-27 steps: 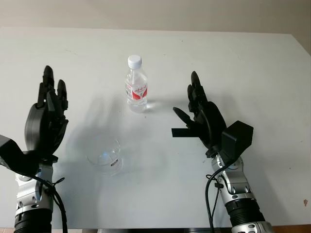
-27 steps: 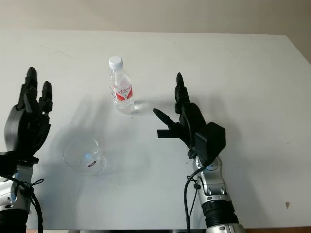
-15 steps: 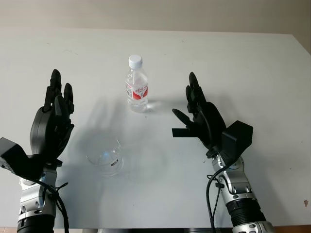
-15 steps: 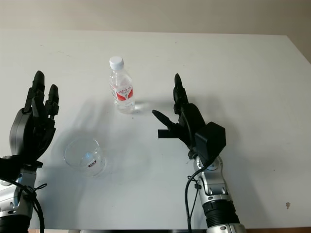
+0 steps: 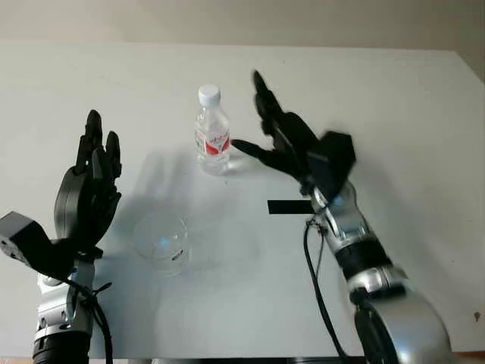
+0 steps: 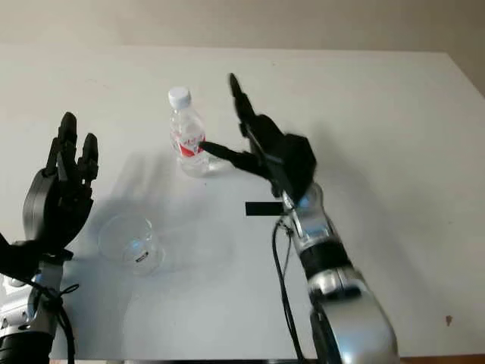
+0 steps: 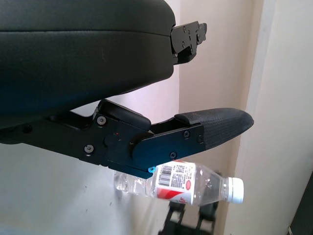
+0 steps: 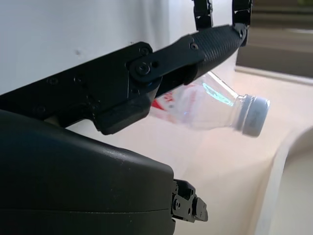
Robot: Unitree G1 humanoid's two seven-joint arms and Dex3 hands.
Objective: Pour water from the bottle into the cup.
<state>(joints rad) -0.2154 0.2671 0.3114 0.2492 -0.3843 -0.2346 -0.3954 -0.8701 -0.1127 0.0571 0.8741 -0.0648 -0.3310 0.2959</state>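
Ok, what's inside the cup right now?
The clear cup looks empty; only a small dark label shows through its wall. The capped water bottle stands apart, farther back on the table.

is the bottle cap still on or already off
On. The bottle stands upright on the table with its white cap in place; the open right hand is beside it.

lab-like test bench — bare white table (image 5: 394,91); plain beige wall (image 5: 242,19)
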